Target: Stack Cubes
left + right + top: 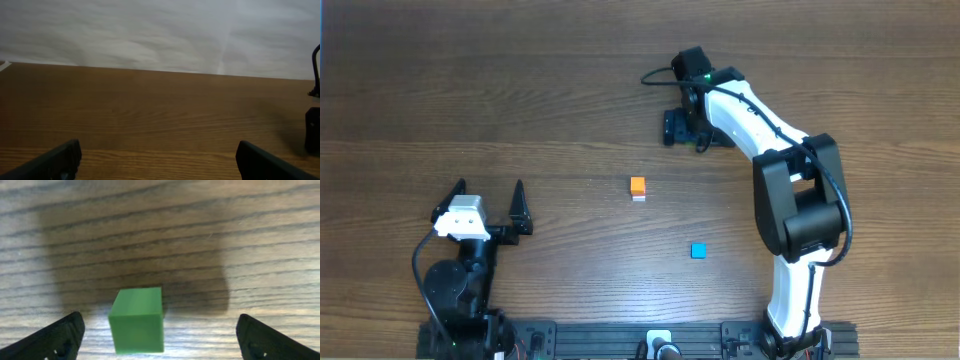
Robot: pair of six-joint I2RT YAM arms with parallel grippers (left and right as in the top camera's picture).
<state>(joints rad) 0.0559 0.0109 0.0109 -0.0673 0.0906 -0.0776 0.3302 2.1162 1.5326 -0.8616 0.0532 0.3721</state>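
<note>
Right pincer (160,332) spread wide around the green cube (137,322) on the tabletop (520,80); left pincer (488,187) likewise spread, well apart

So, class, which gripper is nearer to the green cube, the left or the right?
Right. The right gripper hangs open over the green cube, fingers either side, not touching. The left gripper sits open near its base, far across the table.

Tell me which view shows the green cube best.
The right wrist view: the green cube sits between the fingers of the open right end effector, top and front faces visible. The top view gives a green sliver beneath that end effector; the left wrist view faces table and wall.
</note>
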